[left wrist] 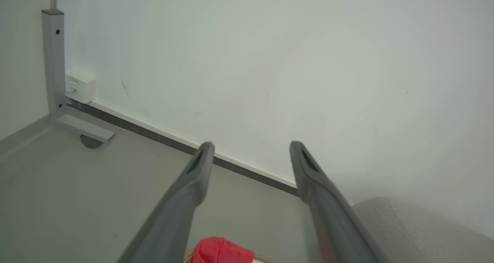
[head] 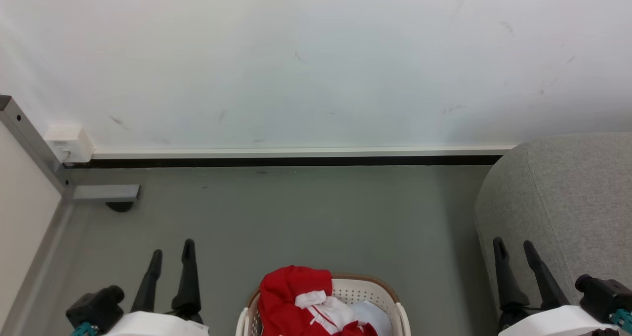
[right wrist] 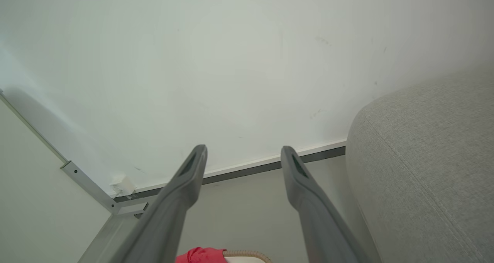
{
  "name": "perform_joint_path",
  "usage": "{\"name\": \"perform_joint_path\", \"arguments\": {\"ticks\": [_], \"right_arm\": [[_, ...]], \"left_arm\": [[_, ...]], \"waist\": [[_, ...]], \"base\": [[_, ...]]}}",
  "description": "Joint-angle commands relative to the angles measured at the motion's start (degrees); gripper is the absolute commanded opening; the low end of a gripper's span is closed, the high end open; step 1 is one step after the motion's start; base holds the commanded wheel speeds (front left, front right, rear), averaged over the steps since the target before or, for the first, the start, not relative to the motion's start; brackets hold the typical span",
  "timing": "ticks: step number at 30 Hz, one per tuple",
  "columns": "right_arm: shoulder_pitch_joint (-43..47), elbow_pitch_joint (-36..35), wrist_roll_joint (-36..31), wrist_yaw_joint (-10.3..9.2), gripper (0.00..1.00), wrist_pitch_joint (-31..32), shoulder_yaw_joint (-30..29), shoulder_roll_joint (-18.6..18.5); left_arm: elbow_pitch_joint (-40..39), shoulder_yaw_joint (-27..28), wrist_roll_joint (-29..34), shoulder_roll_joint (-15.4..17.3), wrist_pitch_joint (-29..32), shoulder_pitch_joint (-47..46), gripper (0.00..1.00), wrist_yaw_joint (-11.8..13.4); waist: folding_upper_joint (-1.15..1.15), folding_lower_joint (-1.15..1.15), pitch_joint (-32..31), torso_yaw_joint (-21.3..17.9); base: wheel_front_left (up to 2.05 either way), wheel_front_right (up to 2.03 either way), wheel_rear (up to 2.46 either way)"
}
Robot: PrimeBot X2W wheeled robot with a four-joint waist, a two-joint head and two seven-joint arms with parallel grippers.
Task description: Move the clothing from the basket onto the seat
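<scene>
The cream basket (head: 395, 304) with a brown rim sits on the floor at the bottom centre of the head view. Red clothing (head: 291, 291) with white bands is heaped in it, and a pale cloth (head: 370, 314) shows beside it. The grey seat (head: 568, 203) stands at the right. My left gripper (head: 173, 257) is open and empty, left of the basket. My right gripper (head: 514, 249) is open and empty in front of the seat's edge. A bit of red clothing (left wrist: 220, 251) peeks in low between my left fingers, and likewise the clothing (right wrist: 200, 255) and the seat (right wrist: 424, 158) in the right wrist view.
A white wall (head: 316, 55) with a dark skirting strip runs across the back. A grey metal post and foot (head: 98, 192) and a white socket box (head: 69, 141) stand at the left corner. Grey floor (head: 296, 212) lies between wall and basket.
</scene>
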Motion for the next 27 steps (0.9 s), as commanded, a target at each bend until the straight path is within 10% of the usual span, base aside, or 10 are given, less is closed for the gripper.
{"name": "perform_joint_path", "arguments": {"ticks": [1, 27], "right_arm": [[-1.14, -0.05, -1.92, -0.07, 1.00, -0.69, 0.19, -0.08], [-1.38, -1.16, -11.70, -0.10, 1.00, -3.89, 3.30, -0.65]], "left_arm": [[-0.61, -0.08, 2.23, 0.53, -0.69, 0.24, 1.00, 0.27], [-1.67, -1.58, 14.63, 0.63, -3.96, 0.46, 1.00, 1.32]], "waist": [[0.00, 0.00, -0.04, -0.04], [0.00, 0.00, 0.35, -0.35]], "base": [[0.00, 0.00, 0.00], [0.00, 0.00, 0.00]]}}
